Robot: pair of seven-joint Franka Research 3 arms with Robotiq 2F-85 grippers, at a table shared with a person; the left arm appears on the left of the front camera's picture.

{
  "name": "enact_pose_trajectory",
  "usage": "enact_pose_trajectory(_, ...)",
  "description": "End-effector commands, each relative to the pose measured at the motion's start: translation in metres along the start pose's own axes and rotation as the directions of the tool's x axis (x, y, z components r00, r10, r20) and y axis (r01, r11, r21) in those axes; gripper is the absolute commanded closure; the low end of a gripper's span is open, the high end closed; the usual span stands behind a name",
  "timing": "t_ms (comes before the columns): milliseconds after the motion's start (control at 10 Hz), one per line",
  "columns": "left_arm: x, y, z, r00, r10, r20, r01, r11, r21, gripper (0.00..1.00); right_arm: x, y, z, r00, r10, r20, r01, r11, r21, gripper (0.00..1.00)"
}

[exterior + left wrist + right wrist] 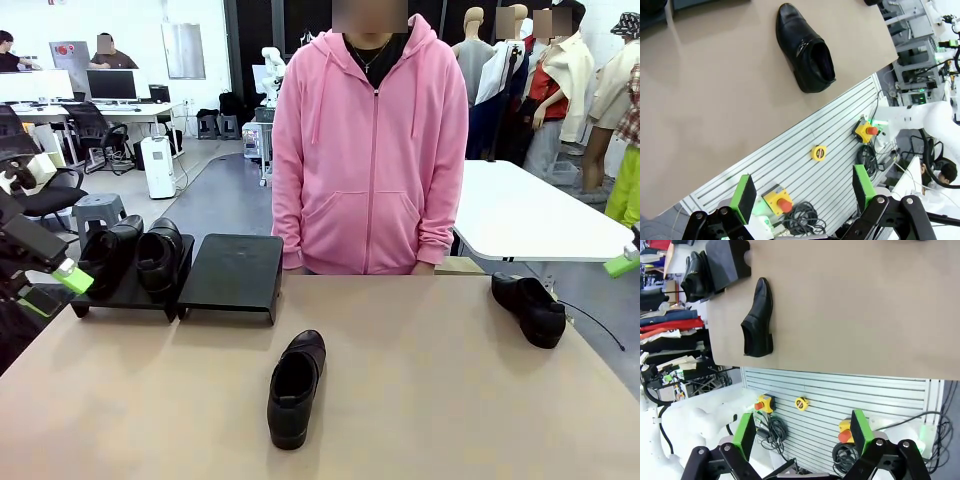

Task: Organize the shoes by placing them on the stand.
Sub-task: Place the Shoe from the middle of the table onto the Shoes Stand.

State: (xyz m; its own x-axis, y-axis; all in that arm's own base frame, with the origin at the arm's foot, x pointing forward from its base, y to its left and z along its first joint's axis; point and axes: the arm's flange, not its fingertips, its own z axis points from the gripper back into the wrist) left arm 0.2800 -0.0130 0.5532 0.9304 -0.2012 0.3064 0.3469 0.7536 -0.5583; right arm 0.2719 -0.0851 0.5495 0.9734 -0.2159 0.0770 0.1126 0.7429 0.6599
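Black is nearly everything that matters here: a pair of glossy black leather loafers (160,255) sits on the left platform of the low black sloped stand (232,268), whose right platform is bare. A third loafer (296,388) lies in the middle of the tan table (430,400), toe towards the person in a pink hoodie (370,150). The fourth loafer (530,308) rests near the table's far right corner.

The left gripper (804,194) and right gripper (802,432) both hang back off the table, jaws wide apart and holding nothing.

I'd worry most about the shiny rounded leather, which could squirm out from between the green pads. A pinch on the soft collar might fold it. The corner loafer could be nudged over the edge by a clumsy approach. On that slope, a shoe released too high may slide down, or knock the seated pair.
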Motion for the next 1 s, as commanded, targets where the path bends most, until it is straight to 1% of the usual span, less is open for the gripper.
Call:
enact_pose_trajectory(0, 0.0, 0.0, 0.001, 1.0, -0.006, -0.002, 0.006, 1.0, -0.016, 0.0, 0.002, -0.002, 0.004, 1.0, 0.024, -0.008, -0.024, 1.0, -0.004, 0.0)
enact_pose_trajectory(300, 0.0, 0.0, 0.001, 1.0, -0.006, -0.002, 0.006, 1.0, -0.016, 0.0, 0.002, -0.002, 0.004, 1.0, 0.024, -0.008, -0.024, 1.0, -0.004, 0.0)
enact_pose_trajectory(400, 0.0, 0.0, 0.0, 1.0, 0.0, 0.0, 0.0, 1.0, 0.0, 0.0, 0.002, -0.002, 0.004, 1.0, 0.024, -0.008, -0.024, 1.0, -0.004, 0.0)
enact_pose_trajectory(500, -0.002, -0.056, -0.037, 0.998, -0.043, -0.05, 0.045, 0.998, 0.039, 0.0, 0.002, -0.002, 0.004, 1.0, 0.024, -0.008, -0.024, 1.0, -0.004, 0.0)
enact_pose_trajectory(600, 0.006, -0.105, -0.084, 0.991, -0.057, -0.121, 0.075, 0.986, 0.15, 0.0, 0.002, -0.002, 0.004, 1.0, 0.024, -0.008, -0.024, 1.0, -0.004, 0.0)
enact_pose_trajectory(700, 0.014, -0.146, -0.134, 0.987, -0.047, -0.154, 0.093, 0.947, 0.307, 0.0, 0.002, -0.002, 0.004, 1.0, 0.024, -0.008, -0.024, 1.0, -0.004, 0.0)
enact_pose_trajectory(800, 0.021, -0.177, -0.176, 0.973, -0.08, -0.217, 0.151, 0.931, 0.333, 0.0, 0.002, -0.002, 0.004, 1.0, 0.024, -0.008, -0.024, 1.0, -0.004, 0.0)
enact_pose_trajectory(900, 0.029, -0.202, -0.218, 0.962, -0.097, -0.255, 0.193, 0.901, 0.387, 0.0, 0.002, -0.002, 0.004, 1.0, 0.024, -0.008, -0.024, 1.0, -0.004, 0.0)
